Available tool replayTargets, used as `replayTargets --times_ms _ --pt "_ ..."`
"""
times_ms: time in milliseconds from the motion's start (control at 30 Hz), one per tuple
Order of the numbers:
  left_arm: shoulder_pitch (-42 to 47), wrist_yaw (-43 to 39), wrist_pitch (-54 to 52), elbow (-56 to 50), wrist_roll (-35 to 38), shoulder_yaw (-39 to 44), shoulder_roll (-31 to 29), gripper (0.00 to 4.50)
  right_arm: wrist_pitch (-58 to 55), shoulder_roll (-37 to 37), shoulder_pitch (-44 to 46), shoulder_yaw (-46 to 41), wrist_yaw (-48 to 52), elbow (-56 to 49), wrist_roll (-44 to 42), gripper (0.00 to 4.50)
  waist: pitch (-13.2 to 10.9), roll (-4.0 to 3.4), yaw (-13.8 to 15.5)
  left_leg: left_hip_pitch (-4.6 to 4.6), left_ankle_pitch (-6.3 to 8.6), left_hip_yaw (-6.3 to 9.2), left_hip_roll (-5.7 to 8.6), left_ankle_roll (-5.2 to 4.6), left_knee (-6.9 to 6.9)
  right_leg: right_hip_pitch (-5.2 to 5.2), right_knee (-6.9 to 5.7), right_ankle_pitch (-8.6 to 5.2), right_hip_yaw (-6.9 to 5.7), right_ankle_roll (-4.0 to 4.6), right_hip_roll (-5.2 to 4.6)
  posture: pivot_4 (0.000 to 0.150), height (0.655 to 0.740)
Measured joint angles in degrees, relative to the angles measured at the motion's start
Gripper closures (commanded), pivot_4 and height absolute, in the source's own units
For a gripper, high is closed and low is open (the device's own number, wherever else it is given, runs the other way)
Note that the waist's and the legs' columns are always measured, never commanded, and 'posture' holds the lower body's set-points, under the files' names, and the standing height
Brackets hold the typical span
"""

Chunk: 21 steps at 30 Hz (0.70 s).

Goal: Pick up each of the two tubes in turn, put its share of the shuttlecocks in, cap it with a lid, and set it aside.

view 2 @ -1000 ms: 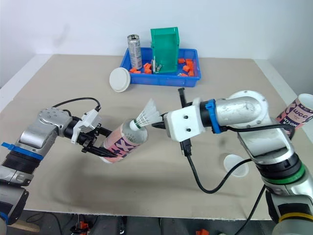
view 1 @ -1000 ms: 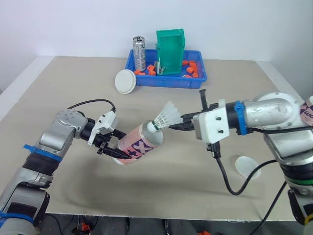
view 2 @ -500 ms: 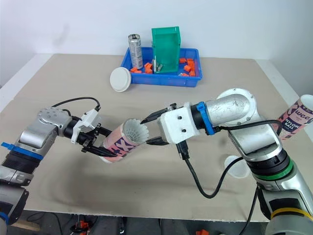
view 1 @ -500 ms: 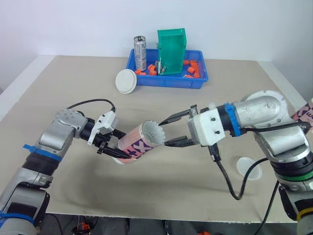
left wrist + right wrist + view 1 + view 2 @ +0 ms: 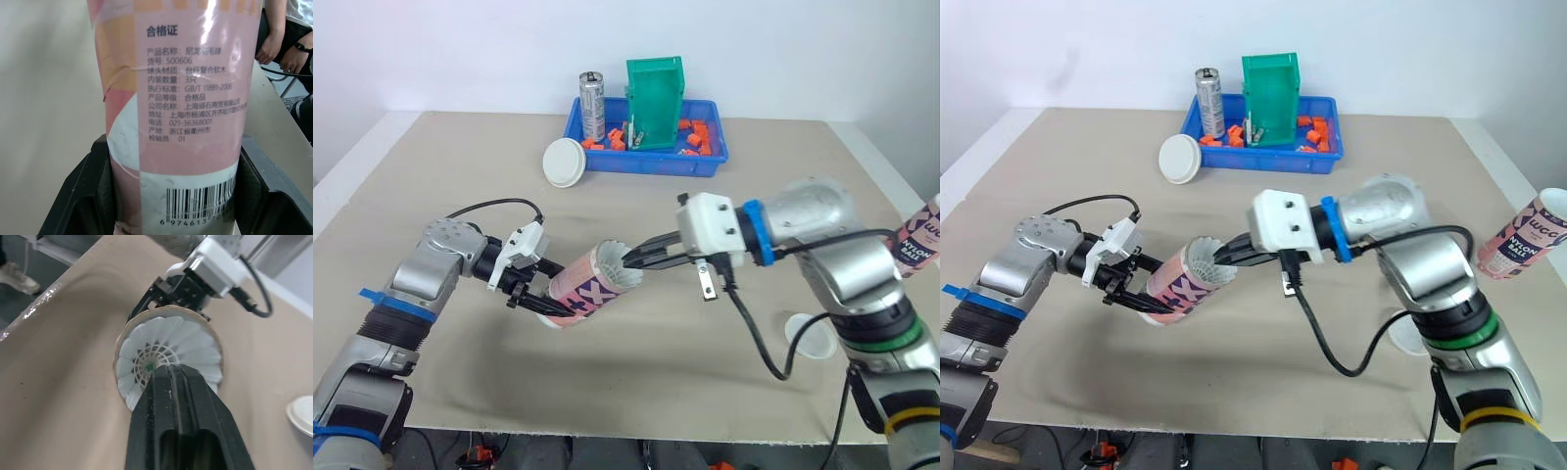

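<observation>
A pink shuttlecock tube (image 5: 592,286) hangs tilted above the table, its open mouth facing right. My left gripper (image 5: 533,294) is shut on its lower end; the black fingers (image 5: 78,196) clamp both sides. A white shuttlecock (image 5: 190,340) sits inside the mouth. My right gripper (image 5: 641,259) is shut, its tips pushed into the mouth against the feathers. The second tube (image 5: 1518,240) stands at the far right edge. One white lid (image 5: 564,162) lies by the tray, another lid (image 5: 810,336) on the table at the right.
A blue tray (image 5: 651,162) with orange pieces, a green bin (image 5: 656,88) and a metal can (image 5: 592,93) stands at the back. A person's hands (image 5: 279,44) show beyond the table edge in the left wrist view.
The right gripper let go of the shuttlecock into the tube, then closed and pushed its tips into the tube's mouth. The left gripper and tube stayed put.
</observation>
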<state>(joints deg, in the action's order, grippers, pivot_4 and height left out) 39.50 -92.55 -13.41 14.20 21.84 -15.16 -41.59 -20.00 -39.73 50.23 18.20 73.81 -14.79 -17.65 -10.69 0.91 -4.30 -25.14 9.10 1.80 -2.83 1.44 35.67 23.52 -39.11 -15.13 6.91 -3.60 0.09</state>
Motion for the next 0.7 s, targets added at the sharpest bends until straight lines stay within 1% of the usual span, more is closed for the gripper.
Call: replayTargets --times_ms 167,333,433,467,500,567,700 --pt "0.19 -0.01 0.62 0.58 -0.02 -0.04 0.05 1.75 2.32 4.28 5.25 5.86 4.68 6.35 3.47 4.47 0.00 0.01 -0.01 -0.02 0.00 0.03 -0.01 0.00 0.00 -0.01 0.00 -0.01 -0.06 0.02 0.00 0.150 0.7362" --pt "0.39 -0.03 0.81 0.67 -0.07 -0.03 0.14 1.75 5.50 8.21 7.46 9.60 8.47 11.90 6.12 4.47 0.00 0.01 0.00 -0.04 0.00 0.07 0.00 0.00 -0.02 -0.01 0.00 -0.02 -0.08 0.06 0.00 0.150 0.7362" --pt "0.37 -0.03 0.73 0.76 -0.72 -0.11 0.09 1.75 8.04 12.33 11.03 13.32 10.18 18.34 9.79 4.47 0.00 0.00 -0.09 -0.01 0.00 0.07 -0.04 0.00 -0.02 0.02 -0.02 0.01 -0.11 0.09 0.04 0.150 0.7362" --pt "0.34 -0.03 0.71 0.77 -0.75 -0.11 0.04 1.75 8.31 12.59 11.23 13.43 10.16 18.79 10.12 4.47 0.00 0.00 -0.10 -0.01 0.00 0.07 -0.05 0.00 -0.02 0.02 -0.02 0.01 -0.13 0.10 0.05 0.150 0.7362" --pt "0.06 0.13 0.34 1.05 -1.30 0.01 -0.53 1.75 9.74 15.99 13.89 15.14 9.80 24.06 13.18 4.47 0.00 0.00 -0.25 0.03 0.00 0.06 -0.16 0.00 -0.01 0.05 -0.06 0.06 -0.14 0.19 0.14 0.150 0.7362" --pt "-0.19 0.19 -0.27 1.05 -1.60 0.64 -0.91 1.75 10.61 18.25 15.54 15.54 9.77 26.90 14.97 4.47 0.00 0.01 -0.19 0.02 -0.01 0.19 -0.20 0.01 -0.02 0.03 -0.09 0.03 -0.23 0.24 0.22 0.150 0.7362" --pt "-0.43 0.38 -0.51 1.04 -1.79 1.25 -0.91 1.75 11.53 18.89 15.90 15.29 10.10 27.84 15.81 4.47 0.00 0.01 -0.15 0.00 -0.01 0.30 -0.22 0.02 -0.04 0.01 -0.10 -0.01 -0.31 0.29 0.27 0.150 0.7362"
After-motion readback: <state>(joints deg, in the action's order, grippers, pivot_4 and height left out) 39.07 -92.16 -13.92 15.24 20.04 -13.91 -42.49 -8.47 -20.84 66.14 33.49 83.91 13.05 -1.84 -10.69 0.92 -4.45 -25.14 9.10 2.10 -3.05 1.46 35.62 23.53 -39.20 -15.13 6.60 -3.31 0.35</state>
